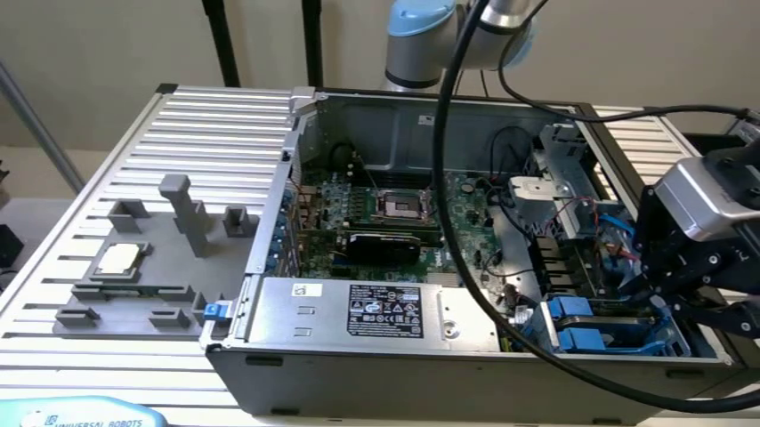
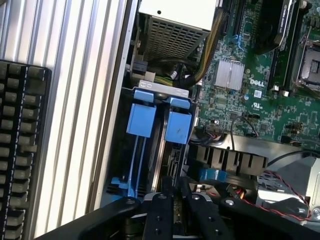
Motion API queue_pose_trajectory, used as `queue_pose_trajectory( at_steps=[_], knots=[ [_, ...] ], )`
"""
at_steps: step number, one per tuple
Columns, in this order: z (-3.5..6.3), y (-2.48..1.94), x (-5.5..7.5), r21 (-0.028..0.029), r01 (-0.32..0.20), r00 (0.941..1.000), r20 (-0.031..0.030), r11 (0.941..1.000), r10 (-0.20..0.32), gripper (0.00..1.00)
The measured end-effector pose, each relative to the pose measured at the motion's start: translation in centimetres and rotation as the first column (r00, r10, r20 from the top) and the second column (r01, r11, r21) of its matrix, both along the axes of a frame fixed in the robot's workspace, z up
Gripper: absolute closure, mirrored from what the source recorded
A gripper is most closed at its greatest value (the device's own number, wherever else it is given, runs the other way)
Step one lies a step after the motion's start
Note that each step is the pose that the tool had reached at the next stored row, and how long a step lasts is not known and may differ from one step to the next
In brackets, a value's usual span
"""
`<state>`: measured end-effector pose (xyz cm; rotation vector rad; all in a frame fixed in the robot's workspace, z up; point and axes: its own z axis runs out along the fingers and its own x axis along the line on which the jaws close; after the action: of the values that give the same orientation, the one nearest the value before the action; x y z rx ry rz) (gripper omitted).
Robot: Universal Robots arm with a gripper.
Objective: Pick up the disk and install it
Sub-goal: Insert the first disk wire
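Note:
The disk (image 2: pixel 178 126) sits on edge in the drive bay of the open computer case (image 1: pixel 356 369), its blue carrier tab facing the power supply. In the exterior view the disk (image 1: pixel 571 308) lies at the case's near right corner. My gripper (image 2: pixel 173 189) hangs over the other end of that slot. Its black fingers (image 2: pixel 159 210) stand close together with only a thin gap. A narrow metal edge of the disk runs toward that gap; whether the fingers touch it I cannot tell. From outside, the gripper (image 1: pixel 657 302) hovers over the right end of the bay.
A second blue carrier (image 2: pixel 141 119) fills the neighbouring slot. The grey power-supply box (image 1: pixel 356 311) lies along the case front, the motherboard (image 1: pixel 392 222) behind it. Black cables (image 1: pixel 457 222) cross the case. A CPU chip (image 1: pixel 121 260) and grey fixtures (image 1: pixel 178 209) stand on the ribbed table. A keyboard (image 2: pixel 20 150) lies beside the case.

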<state>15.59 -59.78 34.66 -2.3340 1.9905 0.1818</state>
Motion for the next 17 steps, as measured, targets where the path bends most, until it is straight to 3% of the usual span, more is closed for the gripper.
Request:
queue_pose_trajectory(
  at_steps=[3,6,11,17],
  knots=[
    [-0.05,0.0,-0.09,-0.0092,0.007,0.9999,-0.0089,0.9999,-0.007,0.84],
    [-0.07,-0.01,-0.15,-0.0134,0.016,0.9997,-0.0196,0.9998,-0.016,0.84],
    [-0.09,0.01,-0.2,-0.0151,0.038,0.9987,-0.0335,0.9992,-0.039,0.84],
    [-0.1,0.0,-0.21,-0.018,0.073,0.9963,-0.0427,0.9971,-0.074,0.84]
  ],
)
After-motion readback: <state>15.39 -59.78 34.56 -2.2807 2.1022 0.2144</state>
